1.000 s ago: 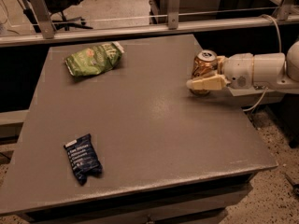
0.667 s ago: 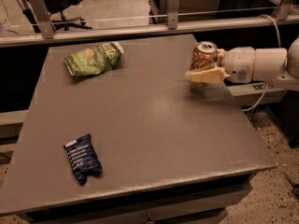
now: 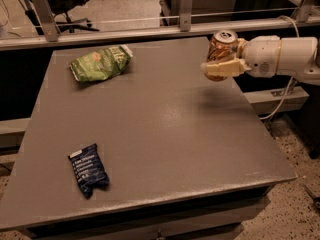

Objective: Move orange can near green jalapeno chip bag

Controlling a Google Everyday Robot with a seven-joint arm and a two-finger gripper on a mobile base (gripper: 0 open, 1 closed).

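The orange can (image 3: pixel 221 48) is upright in my gripper (image 3: pixel 220 64), lifted clear above the grey table (image 3: pixel 165 129) near its far right edge. Its silver top shows. A cream finger (image 3: pixel 223 69) crosses the can's front; the gripper is shut on it. The white arm reaches in from the right. The green jalapeno chip bag (image 3: pixel 100 63) lies flat at the table's far left, its white end pointing right, well apart from the can.
A small dark blue packet (image 3: pixel 88 168) with white text lies near the table's front left. A metal rail (image 3: pixel 150 31) runs behind the table's far edge. A cable (image 3: pixel 282 101) hangs off the right side. An office chair stands at the back left.
My gripper has lifted the orange can off the table and carried it upward. The chip bag and blue packet have not moved.
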